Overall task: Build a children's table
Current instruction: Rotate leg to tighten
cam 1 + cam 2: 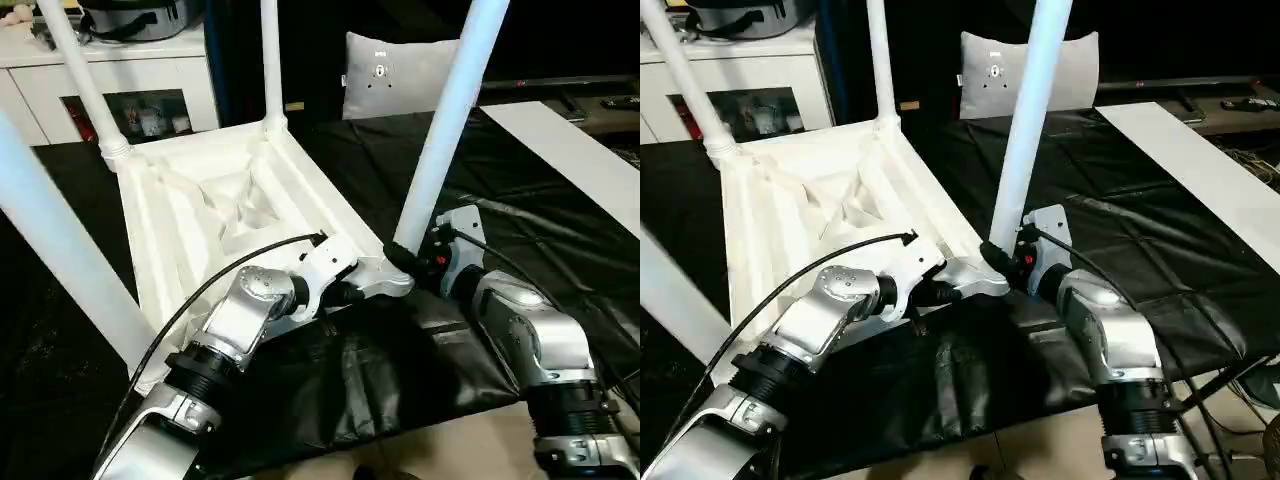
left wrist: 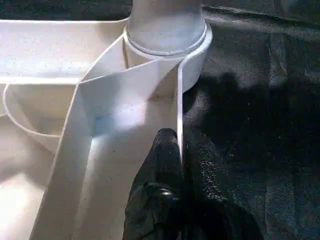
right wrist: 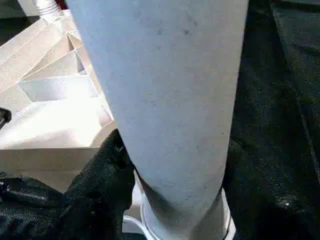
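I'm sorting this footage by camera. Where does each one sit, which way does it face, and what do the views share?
Left eye, right eye: on the head, facing down at the upturned tabletop; both silver forearms show.
Left wrist: along the left pincer, shut on the tabletop's rim.
Right wrist: along the right pincer, around the near leg.
Shared: that leg in its corner socket.

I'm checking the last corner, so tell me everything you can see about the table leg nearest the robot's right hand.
The leg is a long, smooth white tube of what looks like plastic, narrowing toward its foot end and standing nearly upright, tilted slightly. Its base sits in the round corner socket of the upturned tabletop, which lies on a black sheet. The right hand grips it just above the socket, black fingers wrapped around the tube. The left hand pinches the tabletop's rim beside that socket.
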